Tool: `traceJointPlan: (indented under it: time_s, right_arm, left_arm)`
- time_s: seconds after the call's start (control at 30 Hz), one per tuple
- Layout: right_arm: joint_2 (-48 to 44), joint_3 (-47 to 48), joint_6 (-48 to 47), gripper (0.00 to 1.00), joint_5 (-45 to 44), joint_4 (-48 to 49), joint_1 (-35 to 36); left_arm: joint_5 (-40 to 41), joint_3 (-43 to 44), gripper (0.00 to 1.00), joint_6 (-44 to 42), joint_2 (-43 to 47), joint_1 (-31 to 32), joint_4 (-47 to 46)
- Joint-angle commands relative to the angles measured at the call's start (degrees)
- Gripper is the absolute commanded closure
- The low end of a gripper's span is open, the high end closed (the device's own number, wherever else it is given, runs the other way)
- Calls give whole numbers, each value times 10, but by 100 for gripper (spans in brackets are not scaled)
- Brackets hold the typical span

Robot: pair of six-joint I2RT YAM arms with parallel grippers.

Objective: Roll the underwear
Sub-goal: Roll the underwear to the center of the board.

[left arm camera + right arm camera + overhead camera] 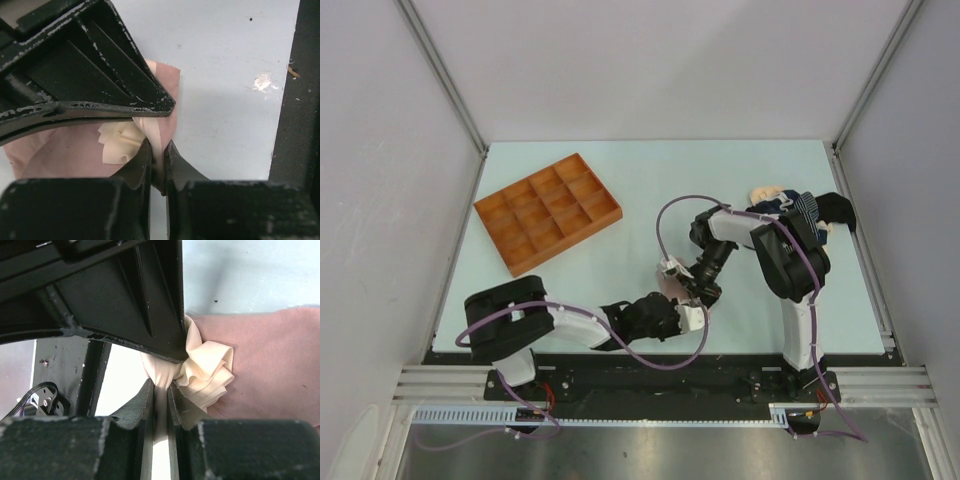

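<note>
A pale pink-beige underwear (668,290) lies near the table's front middle, mostly hidden under both grippers. My left gripper (695,312) is shut on its edge; in the left wrist view the jaws (157,155) pinch the pink cloth (65,150) next to its bunched cream band (120,142). My right gripper (690,292) is shut on the same garment; in the right wrist view the jaws (161,387) pinch cloth beside the cream ruffle (210,370), and the pink cloth (270,360) spreads to the right. The two grippers sit close together, tip to tip.
A pile of other underwear (785,203), dark navy striped, black and cream, lies at the back right behind the right arm. An orange compartmented tray (565,245) stands at the back left. The table's dark front edge (295,100) is just beside the grippers.
</note>
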State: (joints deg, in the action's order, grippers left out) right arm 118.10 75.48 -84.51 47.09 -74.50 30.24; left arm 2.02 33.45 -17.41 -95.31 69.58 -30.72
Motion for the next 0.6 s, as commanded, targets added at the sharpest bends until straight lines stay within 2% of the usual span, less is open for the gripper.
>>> traceJointPlan:
  time_s: [0.0,0.17,0.27,0.4,0.57]
  right_arm:
    - [-18,16,-8,86,25,-18,-17]
    - [-66,22,7,67,66,-4,-66]
    - [-96,29,9,63,78,4,-109]
    - [-133,29,3,61,81,15,-150]
    - [-211,-7,-112,61,99,-12,-167]
  left_arm:
    - [-61,12,97,54,8,-27,53]
    - [-152,17,100,123,18,-83,87]
    - [-222,29,100,156,11,-119,111]
    - [-312,62,100,207,-16,-176,158]
    - [-419,141,100,275,-90,-223,219]
